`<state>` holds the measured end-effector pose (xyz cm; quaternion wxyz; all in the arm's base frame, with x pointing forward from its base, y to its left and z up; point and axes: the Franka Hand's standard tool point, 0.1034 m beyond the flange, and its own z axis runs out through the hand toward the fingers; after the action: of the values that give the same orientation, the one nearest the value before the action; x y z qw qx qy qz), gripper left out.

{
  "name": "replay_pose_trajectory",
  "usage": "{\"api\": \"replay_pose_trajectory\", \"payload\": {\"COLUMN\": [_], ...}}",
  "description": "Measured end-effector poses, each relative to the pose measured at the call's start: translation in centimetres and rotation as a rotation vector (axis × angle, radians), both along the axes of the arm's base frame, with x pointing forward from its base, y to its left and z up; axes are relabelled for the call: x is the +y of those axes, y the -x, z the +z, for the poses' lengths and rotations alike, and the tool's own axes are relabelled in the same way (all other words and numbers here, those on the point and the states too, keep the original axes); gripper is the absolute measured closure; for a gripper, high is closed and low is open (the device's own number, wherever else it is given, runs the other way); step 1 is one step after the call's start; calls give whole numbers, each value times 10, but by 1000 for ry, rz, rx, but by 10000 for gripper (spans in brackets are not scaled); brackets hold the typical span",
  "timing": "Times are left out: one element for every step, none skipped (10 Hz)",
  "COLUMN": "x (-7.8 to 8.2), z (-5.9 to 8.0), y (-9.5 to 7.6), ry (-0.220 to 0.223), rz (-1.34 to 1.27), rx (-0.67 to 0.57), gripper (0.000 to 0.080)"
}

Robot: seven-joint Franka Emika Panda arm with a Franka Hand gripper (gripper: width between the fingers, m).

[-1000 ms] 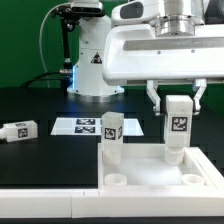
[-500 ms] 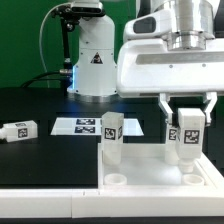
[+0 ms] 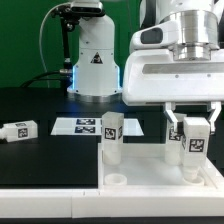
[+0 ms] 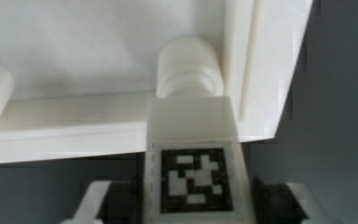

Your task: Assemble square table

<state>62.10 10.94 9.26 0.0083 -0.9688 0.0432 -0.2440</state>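
item: gripper. clamped on an upright white table leg; the fingers press its two sides at the tagged end.

item: table leg, held. it hangs straight below the gripper, its lower end down at the corner of the square top, close inside the raised rim. whether the tip is in a socket or only resting on it cannot be told.

item: second leg. stands upright at another corner of the top, well off to the gripper's side.

item: open corner socket. empty, below that second leg in the exterior view.

item: third leg. lies loose on the dark table, far from the gripper, left of the marker board.

risks, as judged: the tip sits so near the rim that a small offset could land it on the rim or the socket lip, tilting the leg. turning it while tilted could jam it, twist it in the fingers, or drag the unsecured top.
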Motion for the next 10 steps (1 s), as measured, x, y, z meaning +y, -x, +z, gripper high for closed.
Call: {"api": "replay_pose_trajectory", "payload": {"x": [3,5,5,4,4,4,4,4,4,4], "z": [0,-2,-6,-9,-11,-15,-18,-18,-18,-18], "y": [-3,-4,-3,-3,-2,-1,-1,-1,-1,-1], "ry": [0,1,4,7,8,11,14,16,16,16], "rz": [3,6,7,7,8,9,10,12,12,12], "rx": [-7,-10,-5,-2,1,4,1,-9,-9,-9], "gripper": [515,515,515,515,515,515,515,515,515,515]}}
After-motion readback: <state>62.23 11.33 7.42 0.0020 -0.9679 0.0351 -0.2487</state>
